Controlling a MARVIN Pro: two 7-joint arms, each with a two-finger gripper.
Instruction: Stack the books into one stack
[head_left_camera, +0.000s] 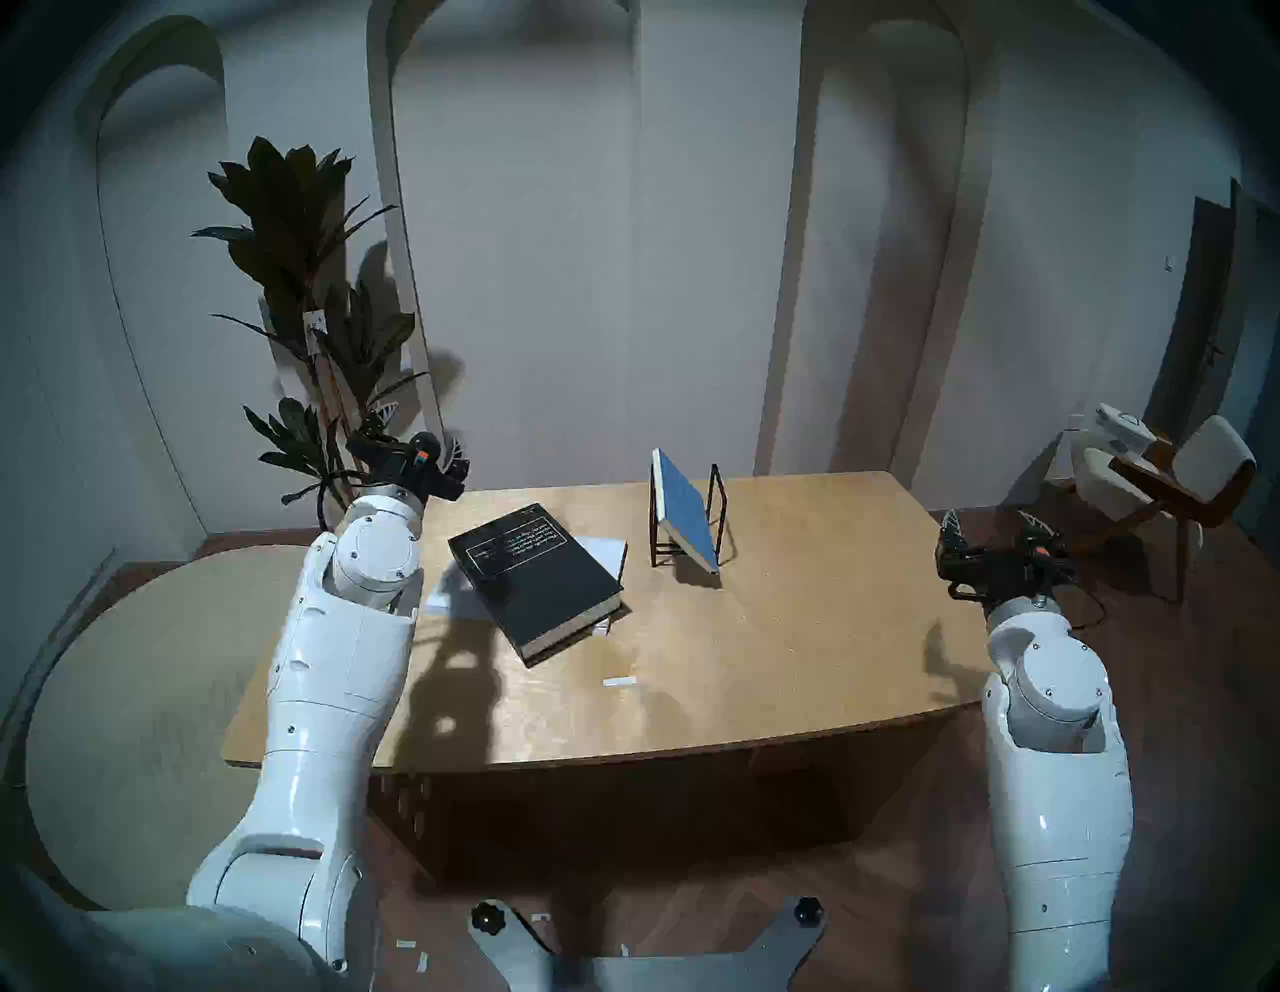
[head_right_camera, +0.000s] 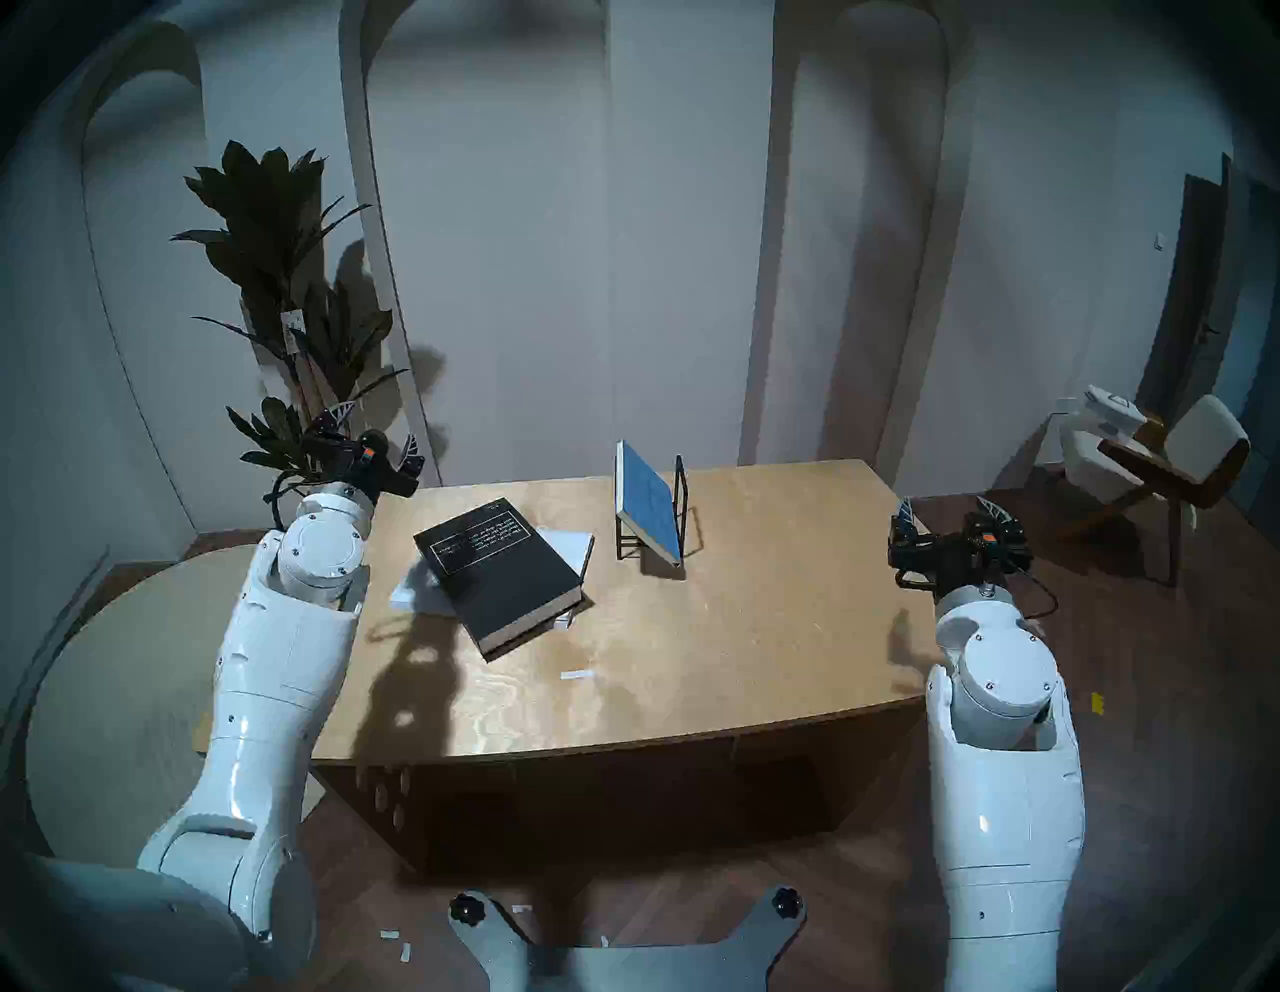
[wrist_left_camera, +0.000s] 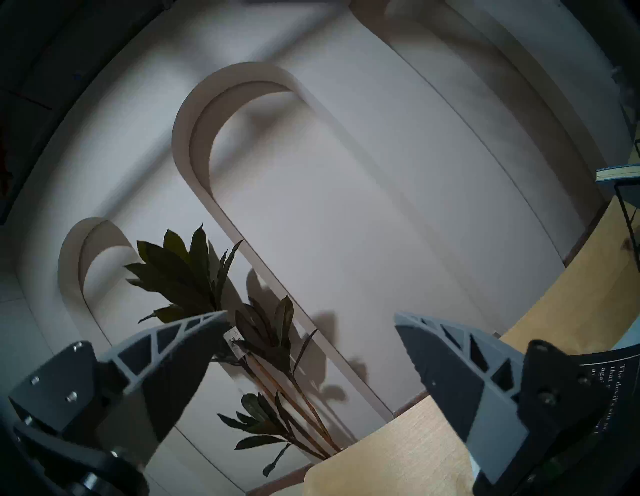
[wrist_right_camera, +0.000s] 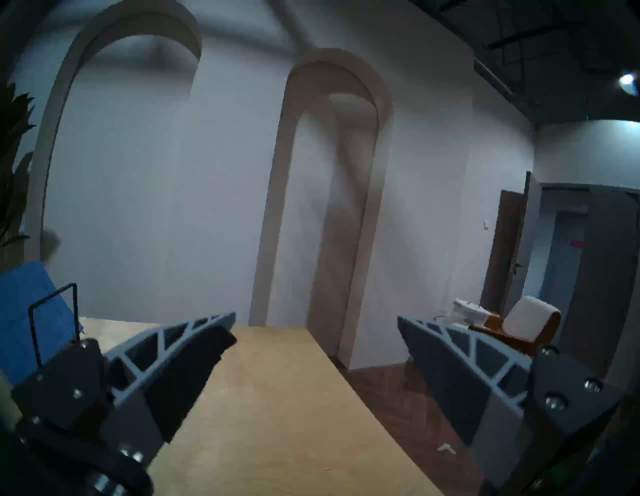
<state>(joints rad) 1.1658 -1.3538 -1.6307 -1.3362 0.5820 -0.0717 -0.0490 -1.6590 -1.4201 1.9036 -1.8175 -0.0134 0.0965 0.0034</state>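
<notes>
Three books: two lie piled at the table's (head_left_camera: 762, 665) left half, one stands apart in the rack.
Black book (head_left_camera: 537, 578): lies flat and askew on the white one, back cover with white lettering up, one corner jutting past the pile toward the robot.
White book (head_left_camera: 606, 551): flat on the wood beneath the black book, only its edges showing.
Blue book (head_left_camera: 686, 509): tilted, leaning in the black wire rack (head_left_camera: 713, 516) at the table's far middle, well apart from the pile.
Left gripper (wrist_left_camera: 311, 322): raised over the far left table corner, near the plant (head_left_camera: 305, 291), jaws wide and holding nothing.
Right gripper (wrist_right_camera: 317, 320): raised at the table's right edge, jaws wide, holding nothing.
White strip (head_left_camera: 618, 682): small, flat on the wood, nearer the robot than the pile.
</notes>
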